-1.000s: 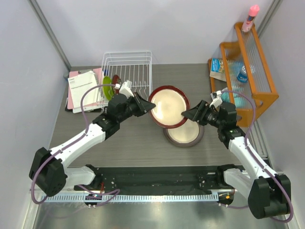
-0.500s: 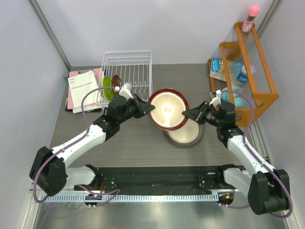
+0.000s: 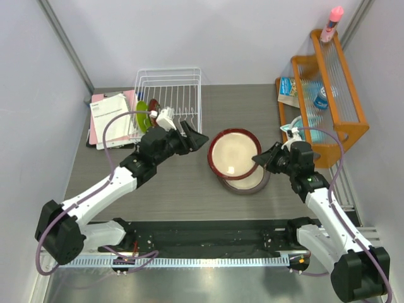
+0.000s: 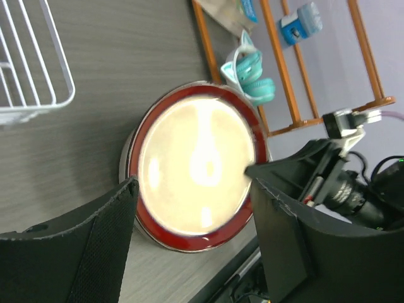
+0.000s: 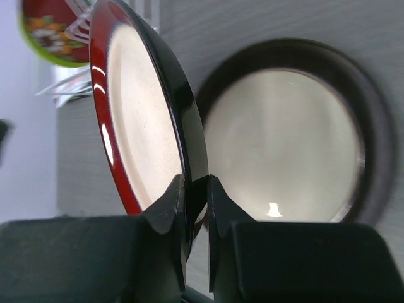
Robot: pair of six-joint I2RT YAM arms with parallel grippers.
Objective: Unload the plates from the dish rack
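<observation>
First, overhead: the right gripper [image 3: 255, 158] pinches the right edge of the dark-red-rimmed plate [image 3: 232, 153]. The plate is cream face up and overlaps the grey-rimmed plate [image 3: 251, 184], which lies on the table [image 3: 177, 189]. Whether the two plates touch, cannot tell. The left gripper [image 3: 197, 135] hangs just left of the held plate, jaws spread, nothing in them. The dish rack [image 3: 169, 88] sits upper left, close by. The lime green plate [image 3: 142, 116] and glossy red plate [image 3: 153, 107] stand on edge at its left end. Orange shelf [image 3: 334, 95] far right; papers [image 3: 110, 113] beside the rack.

Left wrist view: own fingers wide apart, only air between. Beyond them is the dark-red-rimmed plate, with the right gripper's tip on its rim. Rack corner upper left.

Right wrist view: both fingers clamped tight on the dark-red rim, plate steeply tilted. The grey-rimmed plate lies flat behind it. The lime green plate's floral face shows upper left.
</observation>
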